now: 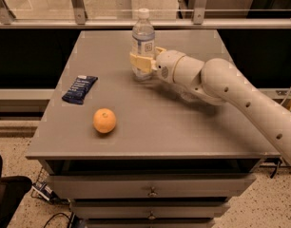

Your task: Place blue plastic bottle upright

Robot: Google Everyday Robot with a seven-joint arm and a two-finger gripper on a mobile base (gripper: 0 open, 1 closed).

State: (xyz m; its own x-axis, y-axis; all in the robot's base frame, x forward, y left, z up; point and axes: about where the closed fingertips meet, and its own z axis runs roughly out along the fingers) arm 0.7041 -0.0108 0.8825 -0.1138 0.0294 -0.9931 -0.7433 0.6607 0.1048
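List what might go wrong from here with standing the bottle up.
1. The gripper is opening around the upright blue plastic bottle low on its body; drawing back sideways could tip so tall and narrow a thing.
2. Whether its base sits flat on the table cannot be told; letting go early might topple it.

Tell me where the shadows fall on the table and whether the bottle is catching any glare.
Camera view: warm, dim lighting. Camera view: the arm casts a soft shadow on the table just beneath it, and the orange a small one at its base. Camera view: the upright blue plastic bottle, with the pincer opening around its lower half, shows only faint highlights, no harsh glare.
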